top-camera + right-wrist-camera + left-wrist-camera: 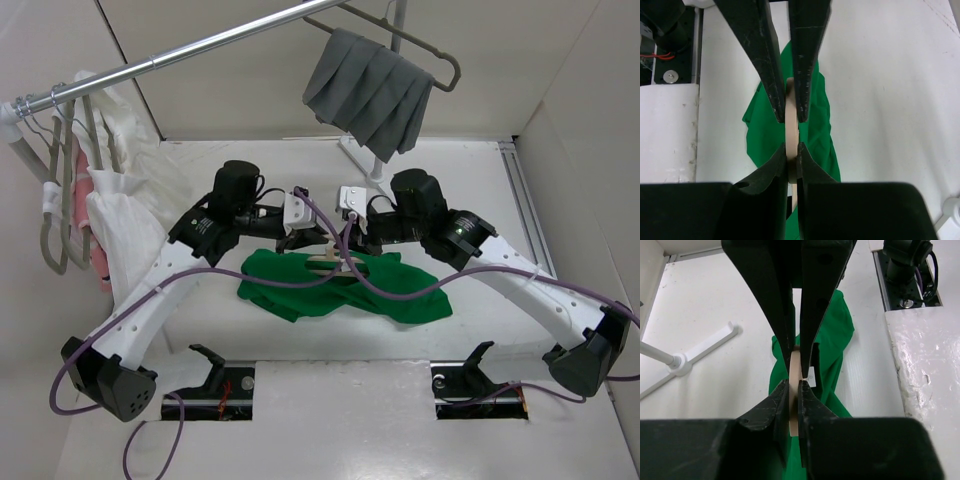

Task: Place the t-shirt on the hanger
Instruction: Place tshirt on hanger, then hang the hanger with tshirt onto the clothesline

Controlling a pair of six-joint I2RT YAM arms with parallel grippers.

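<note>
**A:** Where do things sit?

**B:** The shirt (345, 288) hangs from the hanger above the tabletop (480, 180), with its bulk trailing toward 4 o'clock. The hanger (332, 262) is at the shirt's 12 o'clock edge, close to the white label (811, 376).

**A:** And the fingers?

**B:** Both pairs are clamped on the hanger. The left fingers (775, 305) pinch the beige bar near its middle, and the right fingers (767, 60) pinch it right beside them. Each wrist view shows the bar squeezed tight with no gap.

**A:** Is it inside the neck hole?

**B:** Yes, it is inside the shirt.

**A:** So how should this step be done well?

**B:** My judgement is that 2 grips on 1 stiff bar mean the arms must travel as 1. Any twist between them would strain the plastic. I'd stay high and keep the shirt on the hanger. If the cloth starts to slide off the bar, I'd ease back. 1 pair will probably have to let go.
</note>
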